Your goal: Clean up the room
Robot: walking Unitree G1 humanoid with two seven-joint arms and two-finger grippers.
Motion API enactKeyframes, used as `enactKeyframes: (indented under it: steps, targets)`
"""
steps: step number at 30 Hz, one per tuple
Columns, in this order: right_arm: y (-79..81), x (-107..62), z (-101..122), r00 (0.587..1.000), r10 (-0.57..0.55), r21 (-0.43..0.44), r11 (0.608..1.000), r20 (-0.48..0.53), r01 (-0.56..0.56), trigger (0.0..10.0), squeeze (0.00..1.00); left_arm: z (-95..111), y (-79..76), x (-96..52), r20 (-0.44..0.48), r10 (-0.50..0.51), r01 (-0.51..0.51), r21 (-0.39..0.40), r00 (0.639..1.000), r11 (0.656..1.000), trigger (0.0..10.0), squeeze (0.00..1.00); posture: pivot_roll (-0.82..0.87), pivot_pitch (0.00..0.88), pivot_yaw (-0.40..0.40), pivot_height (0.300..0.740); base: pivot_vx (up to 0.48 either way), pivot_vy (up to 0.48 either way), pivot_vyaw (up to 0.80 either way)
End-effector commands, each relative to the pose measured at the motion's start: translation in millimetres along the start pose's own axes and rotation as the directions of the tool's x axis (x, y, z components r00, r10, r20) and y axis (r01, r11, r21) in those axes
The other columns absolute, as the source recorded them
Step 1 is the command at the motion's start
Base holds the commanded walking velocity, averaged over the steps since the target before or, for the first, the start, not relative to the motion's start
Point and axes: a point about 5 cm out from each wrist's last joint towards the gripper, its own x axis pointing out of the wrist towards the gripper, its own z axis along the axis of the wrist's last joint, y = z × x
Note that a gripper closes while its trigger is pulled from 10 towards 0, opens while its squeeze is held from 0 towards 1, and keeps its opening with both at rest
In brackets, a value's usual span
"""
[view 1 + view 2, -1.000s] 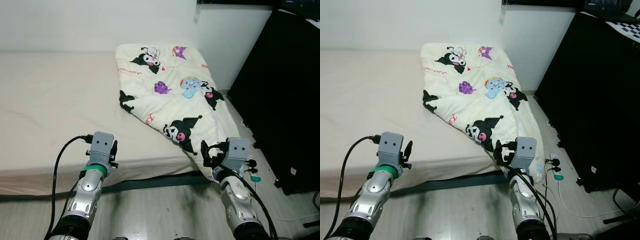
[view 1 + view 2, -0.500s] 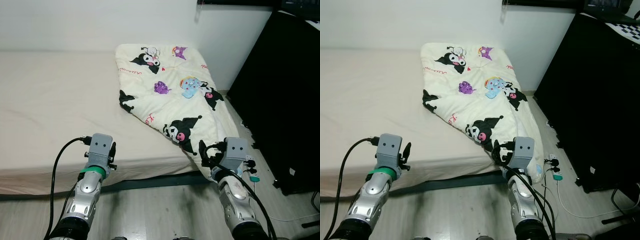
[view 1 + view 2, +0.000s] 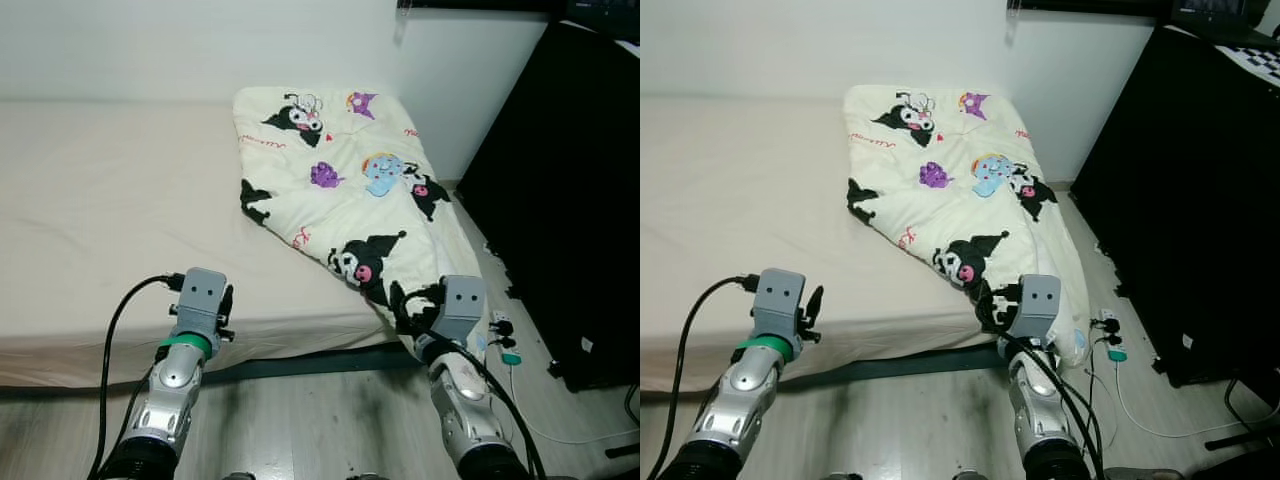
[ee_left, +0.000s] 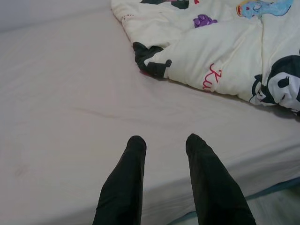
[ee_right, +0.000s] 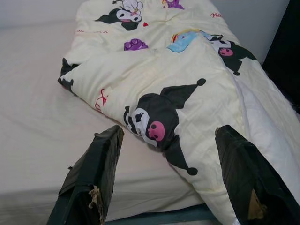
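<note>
A low bed (image 3: 100, 190) with a plain beige sheet stands against a white wall (image 3: 200, 45). Right of the bed rises a tall black cabinet (image 3: 570, 200). Grey wood-look flooring (image 3: 300, 420) runs below the bed, with cables (image 3: 1140, 395) near the cabinet.

the blanket (image 3: 350, 190) is soft quilted cloth, matt cream, printed with cartoon figures, puffy along its folds. under the blanket, the bed sheet (image 3: 110, 200) is smooth matt fabric in pale beige with faint creases. the floor (image 3: 300, 420) below the bed is wood-look plank, grey, with a dull sheen. right of the blanket, the cabinet (image 3: 570, 200) is flat matt black. the arms look like brushed silver metal; the right gripper's fingers (image 5: 243, 173) are matt black with worn, scuffed tips.
</note>
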Motion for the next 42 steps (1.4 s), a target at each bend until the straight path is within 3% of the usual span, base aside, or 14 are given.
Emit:
enactKeyframes:
  steps: [1, 9, 18, 25, 34, 42]
  targets:
    - [-6.4, -5.5, -7, 1.0, -0.02, -0.003, 1.0, -0.023, 0.02, 10.0, 0.0, -4, -0.3, -2.5, -0.021, -0.006, 0.006, 0.009, 1.0, 1.0, 10.0, 0.0, 0.08, 0.076, -0.013, 0.74, 0.0, 0.0, 0.0]
    - [-3.9, -4.7, -7, 1.0, -0.017, -0.002, 1.0, -0.021, 0.017, 10.0, 0.0, -12, 2.9, -5.5, -0.068, 0.001, -0.001, -0.002, 0.998, 1.0, 10.0, 0.0, 0.06, 0.072, -0.006, 0.74, 0.0, 0.0, 0.0]
    - [-8.2, -6.6, -8, 0.999, -0.033, -0.007, 0.999, -0.019, 0.033, 10.0, 0.0, -12, -9.7, -6.1, -0.073, -0.039, 0.037, -0.03, 0.997, 0.999, 10.0, 0.0, 0.05, 0.046, 0.008, 0.74, 0.0, 0.0, 0.0]
    - [-11.1, -5.5, -4, 0.999, -0.036, -0.022, 0.999, -0.003, 0.036, 10.0, 0.0, -4, -35.4, -1.7, -0.04, -0.133, 0.131, -0.047, 0.99, 0.99, 10.0, 0.0, 0.01, 0.012, 0.002, 0.74, 0.0, 0.0, 0.0]
    - [-14.2, -2.3, 1, 0.999, -0.031, -0.038, 0.999, 0.003, 0.032, 10.0, 0.0, 0, -41.5, 0.6, -0.029, -0.122, 0.121, -0.05, 0.992, 0.991, 10.0, 0.0, 0.01, 0.023, -0.018, 0.74, 0.0, 0.0, 0.0]
    - [-15.8, -3.0, 2, 1.0, -0.018, -0.065, 0.998, 0.013, 0.019, 10.0, 0.0, -4, -43.1, -7.2, -0.027, -0.125, 0.124, -0.036, 0.992, 0.992, 10.0, 0.0, 0.02, 0.03, 0.011, 0.74, 0.0, 0.0, 0.0]
